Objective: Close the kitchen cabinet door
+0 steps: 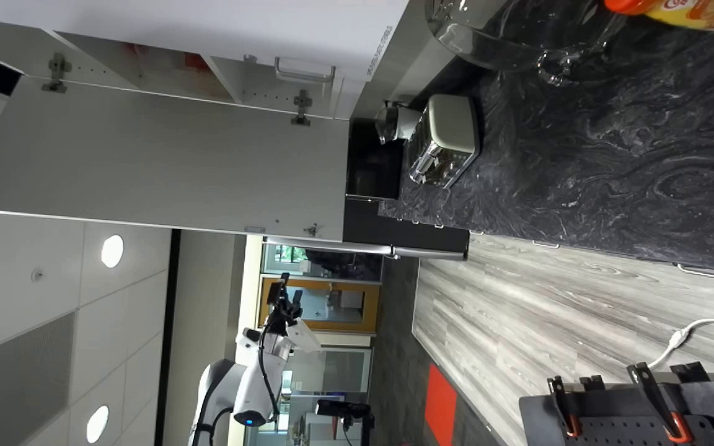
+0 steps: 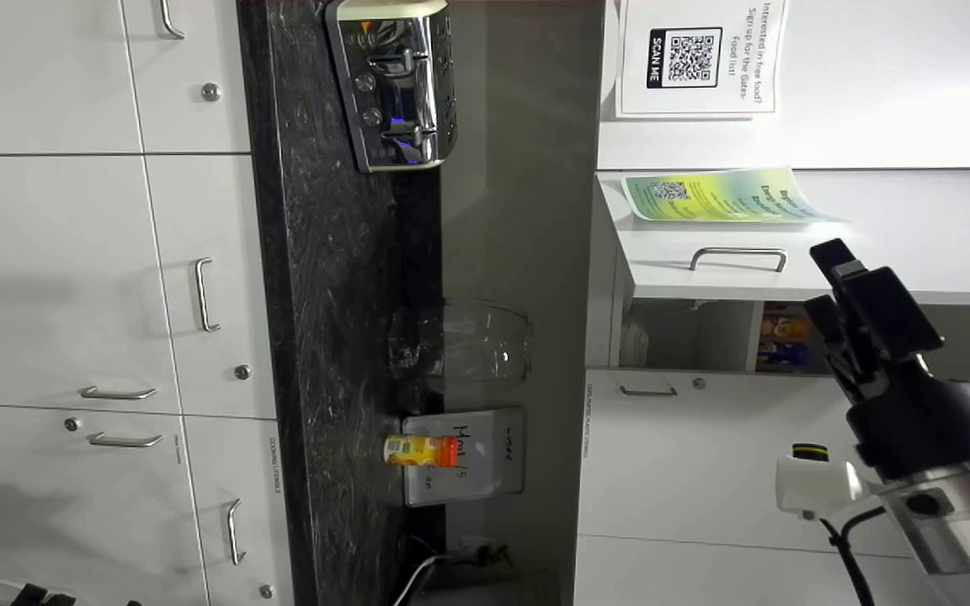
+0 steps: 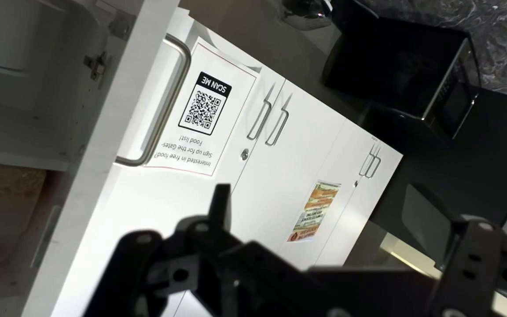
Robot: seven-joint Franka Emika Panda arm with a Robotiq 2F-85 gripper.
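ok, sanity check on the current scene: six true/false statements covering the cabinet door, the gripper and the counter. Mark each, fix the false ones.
1. The kitchen cabinet door stands open. True.
2. The gripper is open. True.
3. The gripper is clamped on the kitchen cabinet door. False: it holds nothing.
4. An orange-lidded jar and a toaster are on the dark marbled countertop. True.
5. The orange-lidded jar lies on its side. False: it stands upright, lid up.
6. The kitchen cabinet door has no handle. False: a bar handle is on its outer face.
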